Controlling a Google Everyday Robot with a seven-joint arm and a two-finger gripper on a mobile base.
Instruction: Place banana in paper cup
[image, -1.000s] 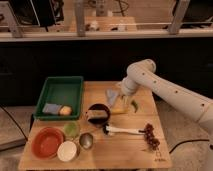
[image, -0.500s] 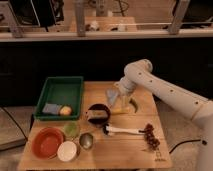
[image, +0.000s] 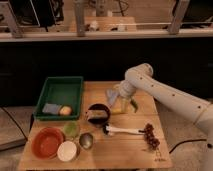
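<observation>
The banana (image: 119, 106) is a short pale-yellow fruit on the wooden table (image: 125, 152), right of centre. My gripper (image: 115, 98) is right over it, at its right end, reaching down from the white arm (image: 165, 97) that comes in from the right. The slim green pepper (image: 133, 104) lies just right of the banana. The paper cup (image: 67, 150), white with a cream inside, stands near the table's front left, between the red bowl (image: 47, 142) and the metal cup (image: 86, 140), far from the gripper.
A pale green cup (image: 71, 130) stands behind the paper cup. A green tray (image: 60, 89) at the back left holds a sponge and a round fruit. A dark bowl (image: 97, 114), a white-handled tool (image: 124, 131) and dark grapes (image: 150, 136) lie mid-table.
The arm and gripper have shifted a little to the left and down over the banana. Nothing else on the table has moved.
</observation>
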